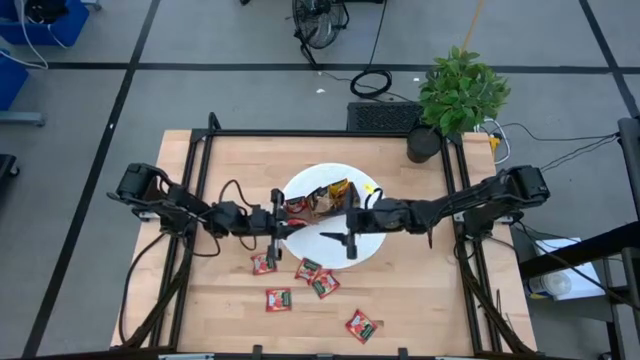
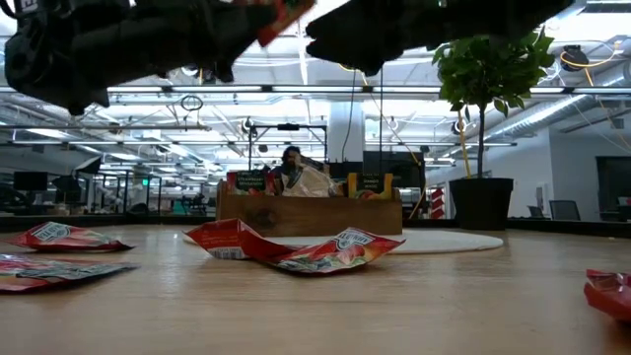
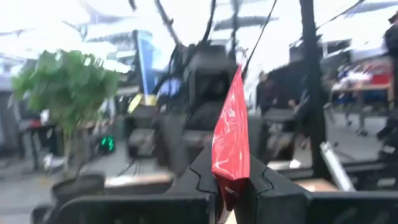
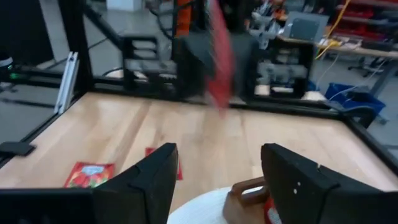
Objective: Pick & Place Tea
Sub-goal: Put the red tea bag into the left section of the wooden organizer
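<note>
My left gripper (image 1: 284, 214) is shut on one red tea sachet (image 3: 231, 134), held in the air over the left rim of the white plate (image 1: 372, 243). My right gripper (image 4: 217, 180) stands open just right of it, facing it, with nothing between its fingers. The same sachet shows blurred beyond those fingers (image 4: 219, 56). A brown wooden tray (image 1: 326, 200) with sachets in it stands on the plate. Several more red sachets (image 1: 307, 268) lie flat on the table nearer the front edge. My left gripper pinches one end of the red sachet (image 3: 229, 182) between its two fingers. The fingers come roughly level from the table's left. The sachet sticks out past the fingertips edge-on, lifted clear of the plate and table.
A potted plant (image 1: 455, 95) stands at the table's far right corner. Black frame rails (image 1: 200, 170) run along the left and right sides. Loose sachets (image 2: 296, 248) lie in front of the plate, and bare wood shows at the near left (image 1: 220, 320).
</note>
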